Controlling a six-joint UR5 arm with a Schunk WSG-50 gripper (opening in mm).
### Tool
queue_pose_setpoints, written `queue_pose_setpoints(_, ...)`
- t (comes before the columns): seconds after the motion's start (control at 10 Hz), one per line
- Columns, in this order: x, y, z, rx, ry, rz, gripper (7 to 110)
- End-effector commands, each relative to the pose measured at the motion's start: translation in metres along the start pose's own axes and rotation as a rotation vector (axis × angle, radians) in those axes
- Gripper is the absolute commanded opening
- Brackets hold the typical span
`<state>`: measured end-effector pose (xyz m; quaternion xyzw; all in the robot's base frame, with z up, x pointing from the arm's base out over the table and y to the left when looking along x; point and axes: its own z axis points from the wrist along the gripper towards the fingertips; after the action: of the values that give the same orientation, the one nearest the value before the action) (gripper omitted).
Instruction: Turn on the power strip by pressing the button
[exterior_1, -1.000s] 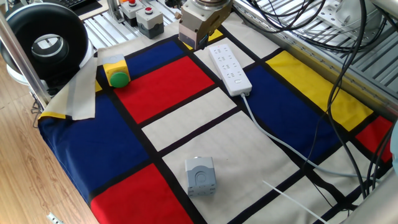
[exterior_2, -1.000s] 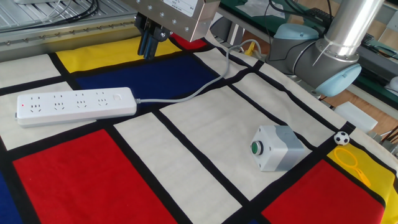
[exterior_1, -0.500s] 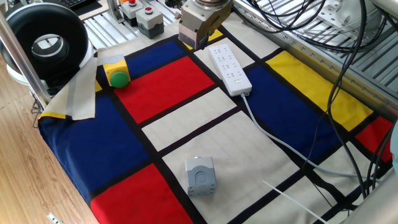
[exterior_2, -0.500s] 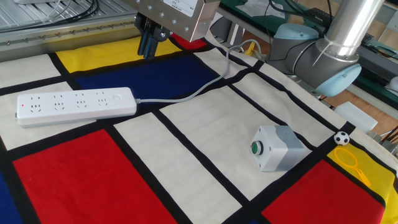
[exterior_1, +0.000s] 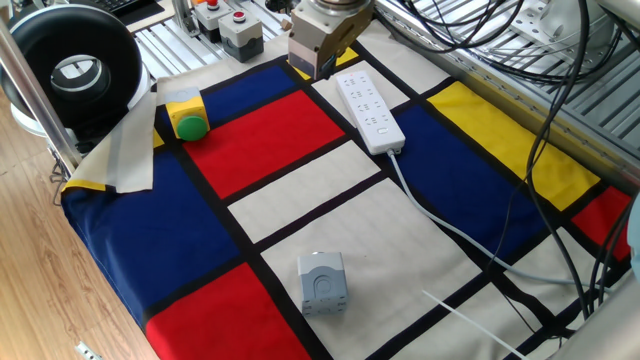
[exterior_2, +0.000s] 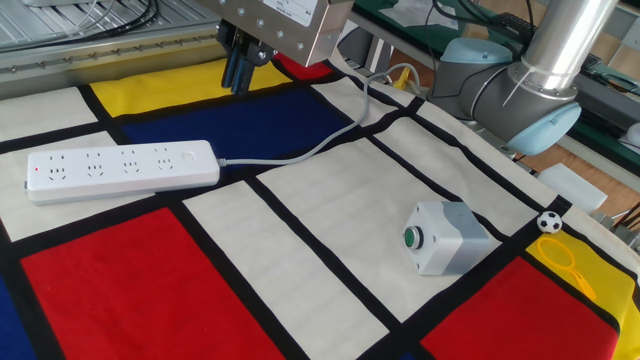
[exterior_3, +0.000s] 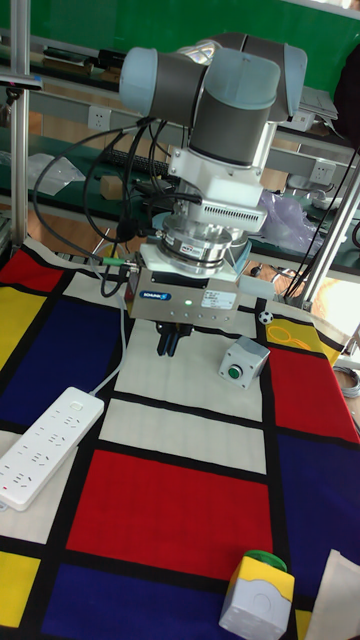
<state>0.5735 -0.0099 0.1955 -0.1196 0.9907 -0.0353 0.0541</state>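
Note:
The white power strip (exterior_2: 120, 168) lies flat on the checked cloth, its white cable (exterior_2: 310, 148) running off to the right; it also shows in the other views (exterior_1: 368, 110) (exterior_3: 45, 445). The button (exterior_2: 187, 156) is a tiny pale switch on the strip's cable end. My gripper (exterior_2: 237, 72) hangs above the cloth behind the strip, past its cable end, touching nothing. Its dark fingers (exterior_3: 171, 340) point down, pressed together and empty. In one fixed view the gripper (exterior_1: 320, 68) sits beside the strip's far end.
A small grey box with a green button (exterior_2: 445, 237) stands on the white square. A yellow box with a green dome (exterior_1: 187, 118) sits near the folded cloth corner. Grey boxes with red buttons (exterior_1: 225, 22) stand beyond the cloth. A tiny football (exterior_2: 548, 222) lies near the arm base (exterior_2: 520, 95).

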Motion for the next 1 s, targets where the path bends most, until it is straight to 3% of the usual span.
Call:
queue_pose_setpoints(0.0, 0.002, 0.0, -0.002, -0.004, 0.006, -0.008, 7)
queue_pose_setpoints(0.6, 0.009, -0.003, -0.001, 0.005, 0.037, -0.042, 7)
queue_pose_setpoints(0.8, 0.008, 0.0, 0.002, -0.016, 0.033, -0.006, 7)
queue_pose_setpoints(0.9, 0.008, 0.007, 0.007, -0.065, 0.023, 0.017, 7)
